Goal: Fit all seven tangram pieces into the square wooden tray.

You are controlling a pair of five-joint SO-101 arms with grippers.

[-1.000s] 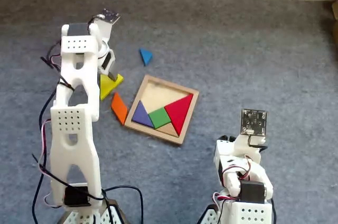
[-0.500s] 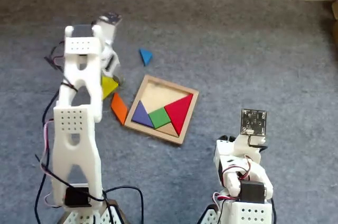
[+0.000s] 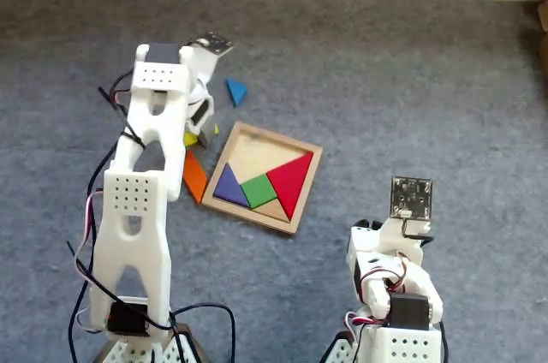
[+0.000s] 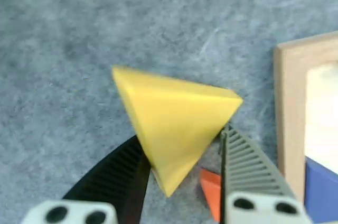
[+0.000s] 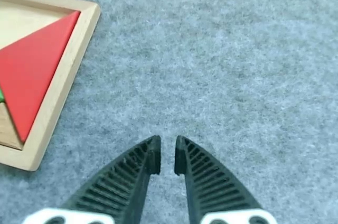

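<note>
Beside the wooden tray (image 4: 289, 113), the left tool (image 4: 182, 140) clamps the yellow triangle (image 4: 174, 118); the right tool (image 5: 166, 154) sits all but closed.

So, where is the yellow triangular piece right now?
In the left wrist view, the yellow triangular piece is clamped in the left gripper, just left of the square wooden tray and close to the orange parallelogram piece.
</note>
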